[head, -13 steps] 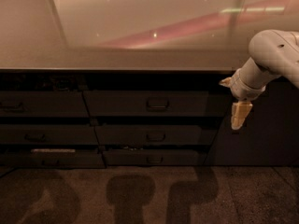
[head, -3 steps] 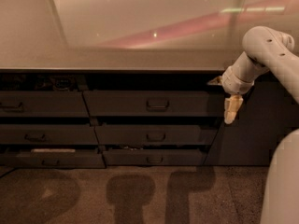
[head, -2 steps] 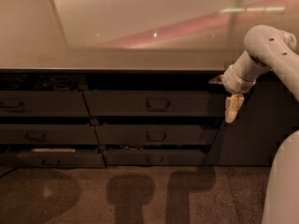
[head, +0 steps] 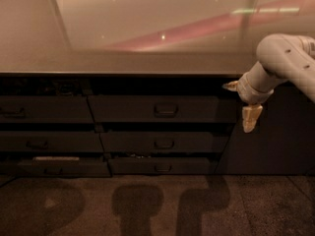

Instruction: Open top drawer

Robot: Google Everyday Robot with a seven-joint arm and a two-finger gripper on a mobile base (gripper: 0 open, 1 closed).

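Note:
The top drawer [head: 128,109] is the wide dark grey front just under the countertop, with a small loop handle [head: 166,110] at its centre. It sits flush with the fronts around it. My gripper [head: 250,118] hangs pointing downward from the white arm [head: 280,58] at the right. It is level with the top drawer, just past that drawer's right end and well to the right of the handle. It touches nothing.
A narrower drawer front [head: 44,109] lies left of the top drawer. Lower drawer fronts [head: 157,142] sit beneath, and the bottom left one [head: 49,160] shows a pale strip along its top. The countertop [head: 147,63] overhangs them. A plain dark panel [head: 275,141] stands behind the gripper.
Over four seconds the gripper first moved left and a little up. In the last second it has eased slightly right and down, and the white robot body has left the lower right corner.

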